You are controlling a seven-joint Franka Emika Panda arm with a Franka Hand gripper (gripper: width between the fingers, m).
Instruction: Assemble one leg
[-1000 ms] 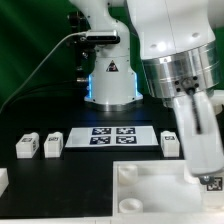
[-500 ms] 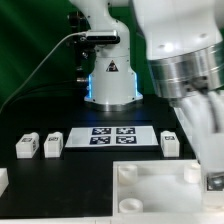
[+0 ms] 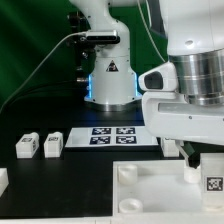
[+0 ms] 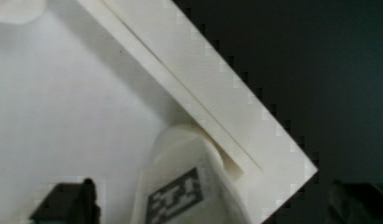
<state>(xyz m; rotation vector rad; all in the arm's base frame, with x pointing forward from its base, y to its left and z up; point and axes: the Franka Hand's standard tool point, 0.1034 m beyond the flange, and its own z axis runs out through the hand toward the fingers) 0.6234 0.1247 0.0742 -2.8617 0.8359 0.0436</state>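
Observation:
My gripper (image 3: 209, 170) stands over the large white tray's (image 3: 150, 180) corner on the exterior view's right. One white leg (image 3: 212, 185) with a black tag stands upright there between my fingers. In the wrist view the leg (image 4: 179, 190) rests on the tray (image 4: 99, 90) near its edge. A gap shows between the leg and one dark finger (image 4: 67, 202), so the jaws stand open around it. The other finger shows dimly at the wrist view's bottom right corner. Two more legs (image 3: 27, 146) (image 3: 52, 144) stand on the exterior view's left.
The marker board (image 3: 112, 136) lies behind the tray. Another leg (image 3: 168, 142) stands at its right end, partly hidden by my hand. A white piece (image 3: 3, 181) shows at the left edge. The robot base (image 3: 110, 85) stands at the back.
My hand has turned from a tilted pose to upright and now fills more of the right side. The leg at the tray corner has stayed in place, and its tag now faces the camera.

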